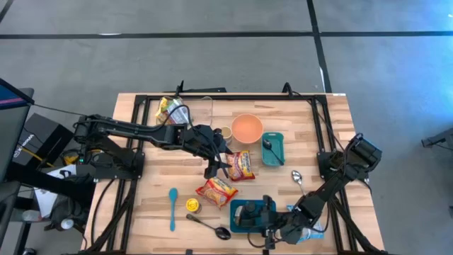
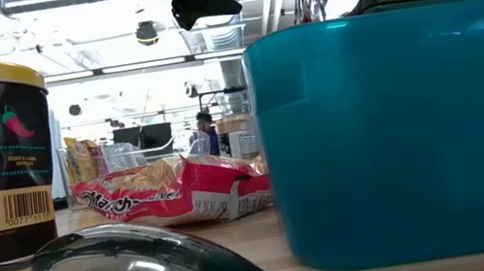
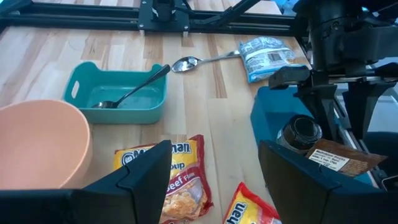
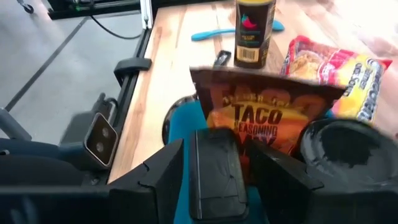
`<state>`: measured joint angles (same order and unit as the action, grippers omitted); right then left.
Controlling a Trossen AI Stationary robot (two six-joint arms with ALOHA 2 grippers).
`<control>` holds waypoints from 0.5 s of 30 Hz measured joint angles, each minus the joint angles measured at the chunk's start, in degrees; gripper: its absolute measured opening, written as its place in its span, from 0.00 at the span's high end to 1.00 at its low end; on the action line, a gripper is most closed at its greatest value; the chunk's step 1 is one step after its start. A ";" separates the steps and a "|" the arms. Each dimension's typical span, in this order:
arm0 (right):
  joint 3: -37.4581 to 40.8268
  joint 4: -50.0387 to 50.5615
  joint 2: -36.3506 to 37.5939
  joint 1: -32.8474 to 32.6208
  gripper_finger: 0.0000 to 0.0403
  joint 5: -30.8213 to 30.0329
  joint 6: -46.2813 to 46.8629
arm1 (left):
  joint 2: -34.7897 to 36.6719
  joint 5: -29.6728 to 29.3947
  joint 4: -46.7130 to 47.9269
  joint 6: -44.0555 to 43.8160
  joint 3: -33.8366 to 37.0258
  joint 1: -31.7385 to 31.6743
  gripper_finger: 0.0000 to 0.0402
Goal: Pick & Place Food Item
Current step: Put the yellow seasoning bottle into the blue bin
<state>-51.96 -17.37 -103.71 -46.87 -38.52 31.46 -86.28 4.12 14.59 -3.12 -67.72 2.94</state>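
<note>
My left gripper (image 1: 214, 168) is open and hangs above the table's middle, beside a red-and-yellow noodle packet (image 1: 241, 165), which also shows in the left wrist view (image 3: 177, 180). A second noodle packet (image 1: 217, 190) lies flat nearer the front. My right gripper (image 1: 267, 221) is open over the blue container (image 1: 244, 212) at the front edge. A brown taco seasoning packet (image 4: 267, 118) stands on edge in that container, just beyond the fingertips (image 4: 168, 165), next to a dark jar (image 3: 301, 134). Whether the fingers touch the packet cannot be told.
An orange bowl (image 1: 247, 127) and a small teal tray holding a spoon (image 1: 273, 149) stand behind the noodle packets. A yellow-lidded spice jar (image 1: 192, 205), a blue spatula (image 1: 172, 209), spoons (image 1: 209, 227) (image 1: 297, 177) and a blue-white pouch (image 3: 264, 56) lie about. A snack bag (image 1: 170, 110) lies at the far left.
</note>
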 joint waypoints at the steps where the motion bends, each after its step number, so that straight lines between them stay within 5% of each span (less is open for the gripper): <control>1: 0.00 0.00 0.68 0.02 0.56 0.33 -0.19 | 0.00 0.00 -0.02 -0.85 0.00 0.00 0.41; 15: -0.05 3.06 13.20 -1.60 0.65 -0.37 -6.60 | 0.00 2.25 2.65 -6.23 -0.02 0.22 0.41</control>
<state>-52.02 -14.30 -90.51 -48.47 -38.89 24.86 -86.28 6.37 17.24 -9.35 -67.75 3.16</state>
